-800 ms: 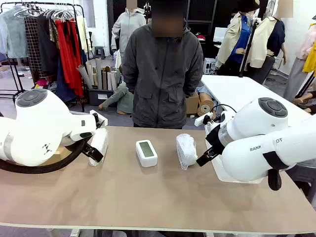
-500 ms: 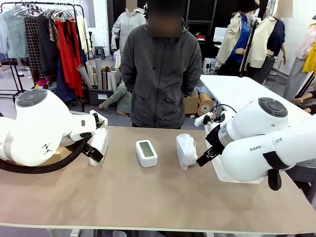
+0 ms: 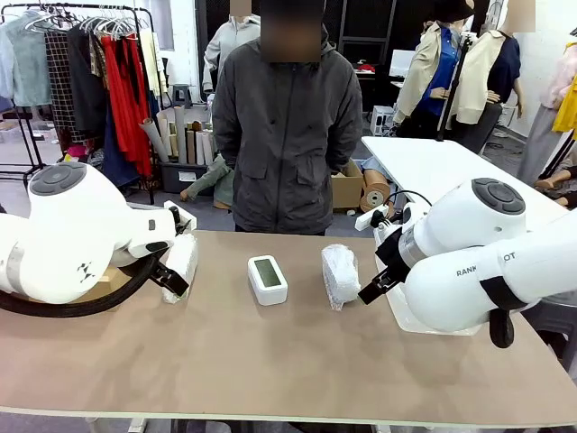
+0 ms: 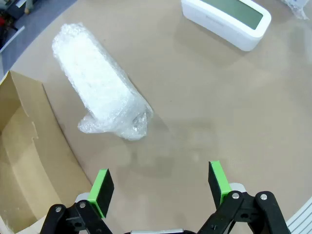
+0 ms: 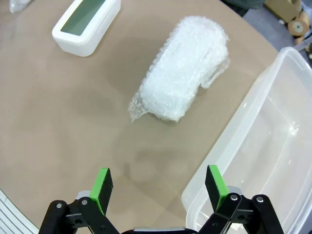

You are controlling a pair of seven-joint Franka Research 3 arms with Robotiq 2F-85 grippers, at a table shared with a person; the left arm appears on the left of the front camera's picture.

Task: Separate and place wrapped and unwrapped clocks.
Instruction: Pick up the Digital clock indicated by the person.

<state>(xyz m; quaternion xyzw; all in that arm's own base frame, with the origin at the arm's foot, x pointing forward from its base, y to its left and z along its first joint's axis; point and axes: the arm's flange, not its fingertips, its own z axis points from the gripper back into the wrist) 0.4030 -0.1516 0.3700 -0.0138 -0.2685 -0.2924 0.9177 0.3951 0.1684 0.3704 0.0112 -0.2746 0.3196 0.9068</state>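
Observation:
A bare white clock (image 3: 267, 278) with a grey-green screen lies mid-table, also seen at the top of both wrist views as the clock (image 4: 226, 20) and the clock (image 5: 87, 25). One bubble-wrapped clock (image 3: 179, 263) lies at the left; in the left wrist view this bundle (image 4: 100, 92) rests above and left of my open left gripper (image 4: 159, 185). A second wrapped clock (image 3: 340, 274) lies right of centre; the bundle (image 5: 186, 68) sits beyond my open right gripper (image 5: 159, 184). Neither gripper touches anything.
A brown cardboard box (image 4: 24, 161) stands at the table's left, beside the left bundle. A clear plastic bin (image 5: 263, 151) sits at the right. A person (image 3: 290, 126) in a grey jacket stands at the far side, hands out of sight.
The person has shifted slightly to the left. Both arms and the clocks have stayed still.

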